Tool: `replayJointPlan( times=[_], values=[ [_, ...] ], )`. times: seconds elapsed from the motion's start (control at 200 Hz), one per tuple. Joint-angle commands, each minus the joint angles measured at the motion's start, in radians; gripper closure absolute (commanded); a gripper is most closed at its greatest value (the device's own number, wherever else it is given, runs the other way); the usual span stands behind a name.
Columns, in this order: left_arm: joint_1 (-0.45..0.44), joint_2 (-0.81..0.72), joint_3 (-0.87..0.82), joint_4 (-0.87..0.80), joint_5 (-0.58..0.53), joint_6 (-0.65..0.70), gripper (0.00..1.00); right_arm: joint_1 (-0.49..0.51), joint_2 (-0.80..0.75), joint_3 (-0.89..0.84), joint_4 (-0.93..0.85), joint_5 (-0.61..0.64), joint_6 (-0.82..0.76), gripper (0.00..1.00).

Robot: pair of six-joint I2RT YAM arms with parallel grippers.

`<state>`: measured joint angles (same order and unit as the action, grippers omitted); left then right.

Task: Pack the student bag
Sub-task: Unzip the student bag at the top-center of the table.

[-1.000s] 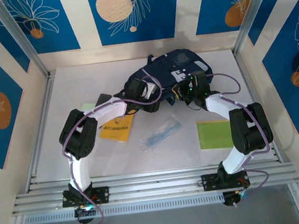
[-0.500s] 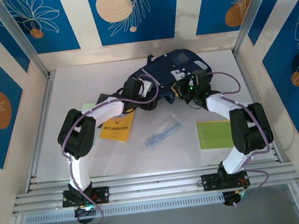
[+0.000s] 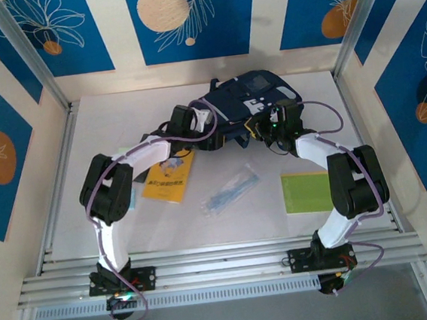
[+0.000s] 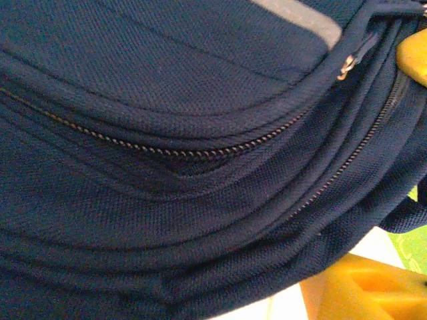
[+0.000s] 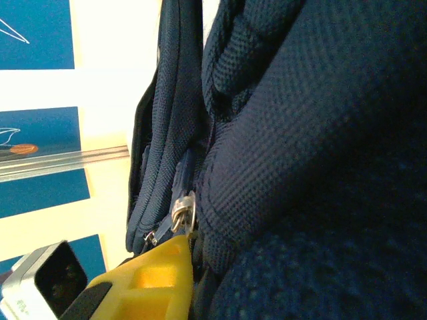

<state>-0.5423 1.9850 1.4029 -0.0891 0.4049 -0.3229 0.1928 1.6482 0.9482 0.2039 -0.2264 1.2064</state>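
The left arm (image 3: 107, 197) and the right arm (image 3: 356, 184) both pair glossy white tubes with bulky black joints. Thin purple cables (image 3: 320, 107) loop alongside them. Each ends in a squat black base (image 3: 119, 279). The right claw (image 3: 253, 130) has a blocky yellow finger (image 5: 157, 277).

Navy student bag (image 3: 232, 100) w/ white patches (image 3: 255, 107); yellow booklet (image 3: 167, 184), green sheet (image 3: 306, 192).

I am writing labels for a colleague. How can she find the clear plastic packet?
Start at the dark blue backpack at the far side of the table. In front of it, the packet lies between a yellow booklet and a green sheet; it alone is see-through.
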Motion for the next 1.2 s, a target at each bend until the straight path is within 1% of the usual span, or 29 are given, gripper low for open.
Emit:
replayJointPlan(
  times=[0.0,0.07,0.15,0.355,0.44,0.57,0.63,0.745,0.81,0.875,0.99,1.125,1.195],
  values=[
    [0.004,0.038,0.047,0.062,0.110,-0.036,0.46,0.011,0.004,0.024,0.084,-0.128,-0.042,1.00],
    [-0.001,0.040,0.051,0.057,0.129,-0.043,0.53,0.009,0.009,0.029,0.081,-0.129,-0.042,1.00],
    [-0.007,0.034,0.041,0.035,0.116,-0.031,0.57,0.006,0.016,0.031,0.084,-0.131,-0.038,1.00],
    [-0.008,0.015,0.010,0.013,0.100,-0.010,0.63,-0.001,0.026,0.035,0.078,-0.136,-0.039,1.00],
    [-0.010,0.028,0.034,-0.019,0.073,0.019,0.66,-0.001,0.030,0.036,0.078,-0.137,-0.036,1.00],
    [-0.013,0.078,0.096,-0.090,0.021,0.073,0.72,-0.001,0.028,0.035,0.078,-0.139,-0.031,1.00],
    [-0.014,0.097,0.123,-0.132,-0.005,0.098,0.79,-0.003,0.026,0.035,0.079,-0.137,-0.031,1.00],
    [-0.014,0.093,0.120,-0.154,-0.036,0.121,1.00,-0.008,0.022,0.034,0.072,-0.136,-0.037,1.00],
    [-0.013,0.073,0.104,-0.162,-0.065,0.140,1.00,-0.016,0.022,0.032,0.068,-0.137,-0.044,1.00],
    [-0.012,0.048,0.080,-0.176,-0.126,0.163,1.00,-0.033,0.019,0.025,0.068,-0.141,-0.042,1.00],
    [0.016,0.022,0.039,-0.199,-0.190,0.180,1.00,-0.062,0.005,0.012,0.063,-0.145,-0.054,1.00],
    [0.056,-0.014,0.014,-0.221,-0.250,0.190,1.00,-0.095,-0.013,0.013,0.015,-0.145,-0.092,1.00],
    [0.073,-0.030,0.011,-0.229,-0.260,0.192,1.00,-0.110,-0.015,0.011,0.010,-0.155,-0.099,1.00]
  ],
)
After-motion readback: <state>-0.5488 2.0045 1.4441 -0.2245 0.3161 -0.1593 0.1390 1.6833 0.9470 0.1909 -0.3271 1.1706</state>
